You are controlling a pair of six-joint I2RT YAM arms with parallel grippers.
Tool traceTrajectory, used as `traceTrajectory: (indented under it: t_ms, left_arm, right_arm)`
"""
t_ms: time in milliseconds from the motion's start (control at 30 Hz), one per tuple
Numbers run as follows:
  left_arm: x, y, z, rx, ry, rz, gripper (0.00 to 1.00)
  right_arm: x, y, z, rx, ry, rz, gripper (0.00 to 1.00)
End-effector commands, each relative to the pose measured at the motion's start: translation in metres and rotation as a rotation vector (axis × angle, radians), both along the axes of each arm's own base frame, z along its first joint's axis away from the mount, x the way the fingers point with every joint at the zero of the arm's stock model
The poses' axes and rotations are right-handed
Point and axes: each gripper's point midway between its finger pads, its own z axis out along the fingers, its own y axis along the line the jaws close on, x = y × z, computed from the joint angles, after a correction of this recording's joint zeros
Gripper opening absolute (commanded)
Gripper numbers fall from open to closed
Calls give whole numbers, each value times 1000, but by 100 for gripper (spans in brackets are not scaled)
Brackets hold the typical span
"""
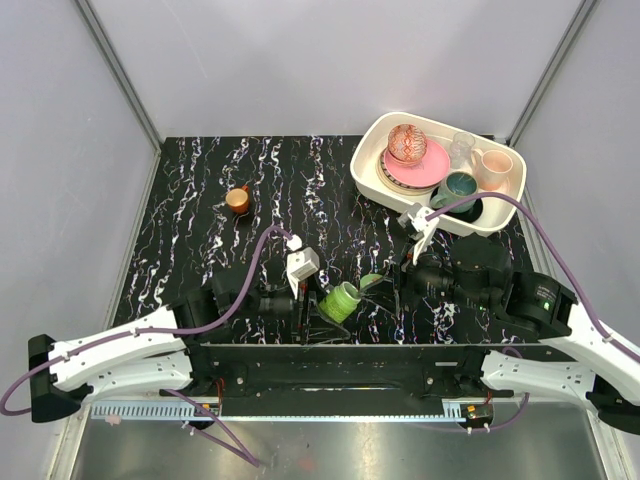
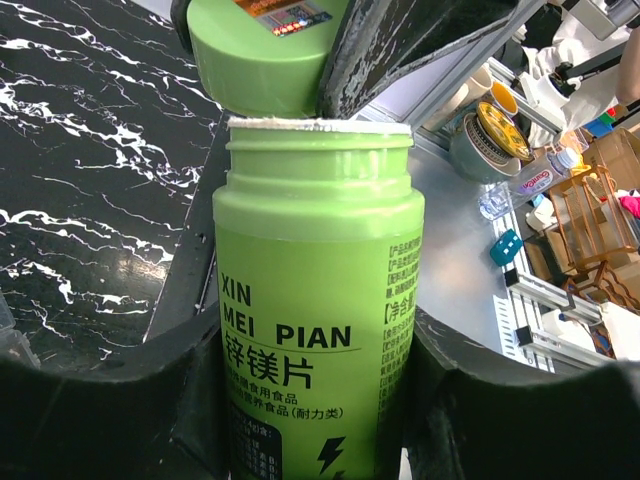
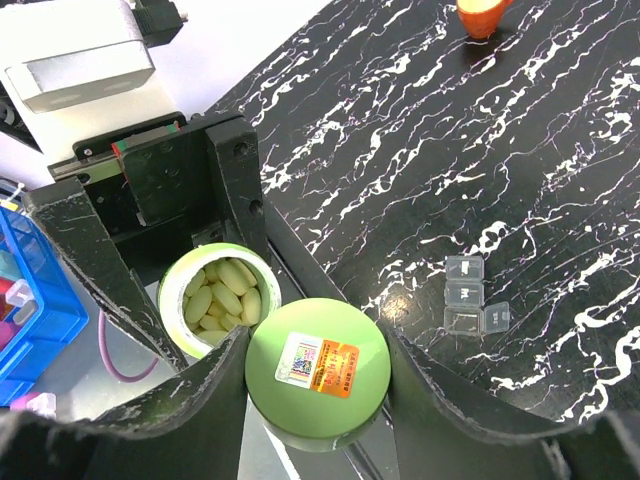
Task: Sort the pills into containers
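green "xin mei pian" bottle (image 2: 318,330), lid (image 3: 318,372) off

The green bottle (image 2: 315,300) is smooth, slightly shiny plastic, same as its cap (image 3: 318,412) just beside the bottle's mouth with a glossy paper sticker (image 3: 318,363) on top, the pill box (image 3: 468,305) looks like frosted clear plastic, and the tabletop (image 3: 500,130) is polished black marble-look.

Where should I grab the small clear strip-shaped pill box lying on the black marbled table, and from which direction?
Probably from straight above, fingers across the narrow width of the small clear pill box, on its long side walls. It lies flat and low on the black marbled table, so a sideways approach finds little. Stay clear of the end where an open lid flap juts sideways.
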Motion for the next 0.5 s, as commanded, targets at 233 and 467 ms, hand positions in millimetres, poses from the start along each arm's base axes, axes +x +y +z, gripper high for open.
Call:
traceTrajectory:
  t_ms: [233,467]
  left_arm:
    - [10,4,55,-187,-88,66,0]
    - [16,5,42,-149,-80,102,0]
  right_arm:
    - [-10,-4,7,1,4,41,0]
    - [0,-13,15,23,-28,-36,0]
